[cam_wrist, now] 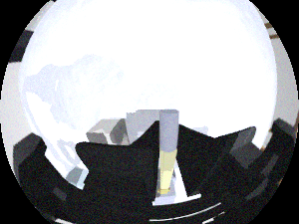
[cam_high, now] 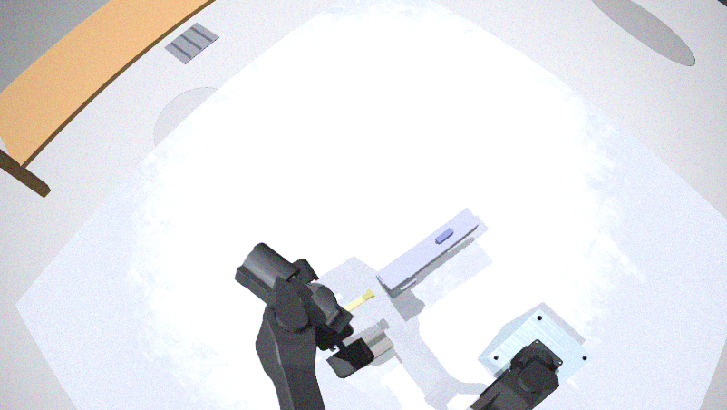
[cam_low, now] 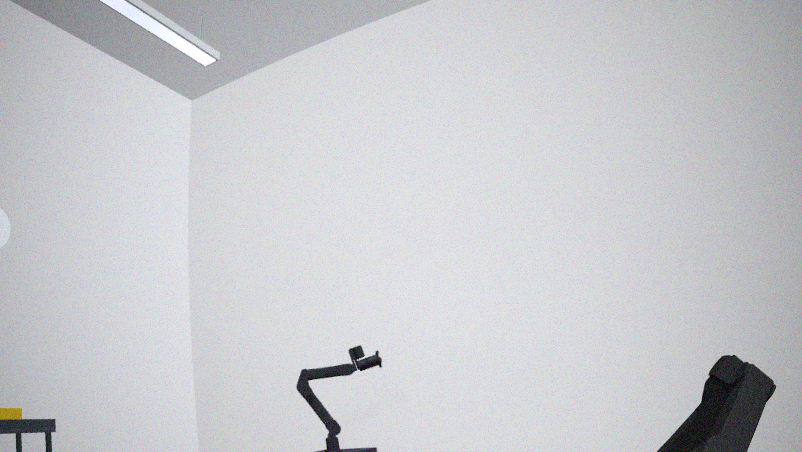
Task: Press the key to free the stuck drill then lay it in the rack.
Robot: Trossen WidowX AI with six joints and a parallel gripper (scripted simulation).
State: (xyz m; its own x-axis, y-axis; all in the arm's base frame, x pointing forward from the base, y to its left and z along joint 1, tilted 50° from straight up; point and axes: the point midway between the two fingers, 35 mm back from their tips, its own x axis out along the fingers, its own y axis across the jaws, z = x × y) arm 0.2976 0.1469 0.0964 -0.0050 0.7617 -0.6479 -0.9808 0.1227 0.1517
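Observation:
The drill, a thin stick with a yellow part [cam_high: 357,303] [cam_wrist: 167,160] and a grey part in the wrist view, is clear of the lilac block [cam_high: 417,259]. My gripper [cam_wrist: 168,144] is shut on the drill. In the top view the arm's wrist covers the fingertips, and the yellow end points toward the block's near end across a gap. The key, a small blue bar [cam_high: 443,235], sits on the block's top. A grey grooved block, apparently the rack [cam_high: 381,342] [cam_wrist: 106,129], stands beside the gripper, partly under the wrist camera. The exterior view does not show these objects.
The arm's base stands on a pale blue plate [cam_high: 566,351] at the lower right. An orange bench [cam_high: 76,65] is beyond the table at the upper left. The exterior view shows walls, a distant small arm [cam_low: 328,370] and a dark arm part [cam_low: 735,398].

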